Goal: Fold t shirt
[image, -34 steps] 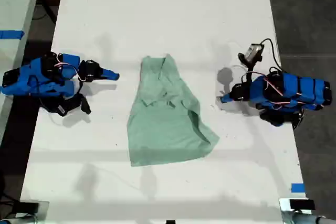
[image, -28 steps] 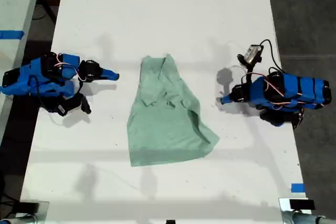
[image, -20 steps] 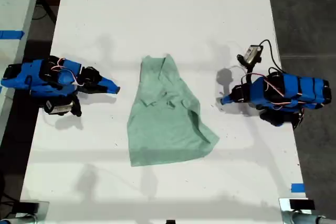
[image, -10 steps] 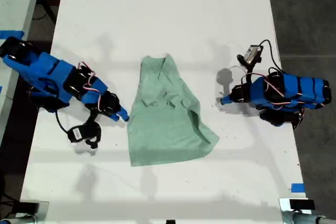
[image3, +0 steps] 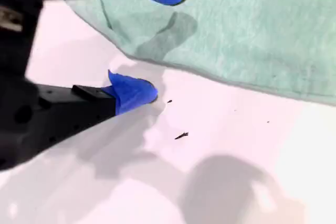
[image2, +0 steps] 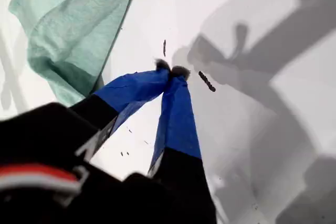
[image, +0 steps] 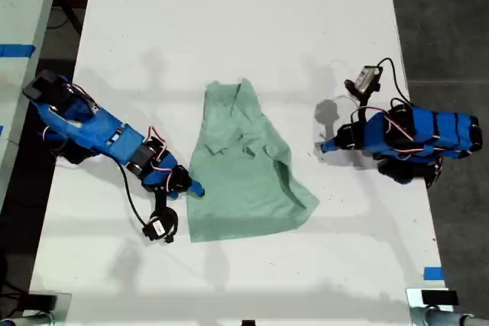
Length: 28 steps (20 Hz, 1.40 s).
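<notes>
My second gripper [image: 195, 187] has been swung down from the exterior view's left and is now placed at the near left edge of the t shirt [image: 238, 181]. Its jaws are spread, one over the cloth and one on the white table [image: 244, 28]. A grasp of this edge seems to be prepared. The t shirt is lying in the table's middle, unmoved. On the exterior view's right, my first gripper [image: 325, 145] has stayed with jaws pressed together, apart from the shirt.
</notes>
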Each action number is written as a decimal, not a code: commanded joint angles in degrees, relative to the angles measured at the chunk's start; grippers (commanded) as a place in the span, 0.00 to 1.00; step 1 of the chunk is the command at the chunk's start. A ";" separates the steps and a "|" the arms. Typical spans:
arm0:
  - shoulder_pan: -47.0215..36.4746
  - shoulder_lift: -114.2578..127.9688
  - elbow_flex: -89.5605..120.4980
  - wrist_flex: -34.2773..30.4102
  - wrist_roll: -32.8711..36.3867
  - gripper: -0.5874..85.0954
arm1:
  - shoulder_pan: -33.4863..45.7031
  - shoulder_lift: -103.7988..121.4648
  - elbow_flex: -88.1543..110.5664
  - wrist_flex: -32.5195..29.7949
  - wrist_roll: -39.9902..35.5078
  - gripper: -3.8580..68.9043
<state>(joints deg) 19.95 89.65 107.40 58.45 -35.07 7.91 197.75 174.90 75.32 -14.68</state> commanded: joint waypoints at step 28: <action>-15.03 -10.28 -44.82 22.24 26.72 0.00 | 0.00 0.97 3.69 0.26 -0.35 0.06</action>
<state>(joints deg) 6.86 83.41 72.86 80.68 -11.87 7.91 197.75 174.90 75.32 -14.59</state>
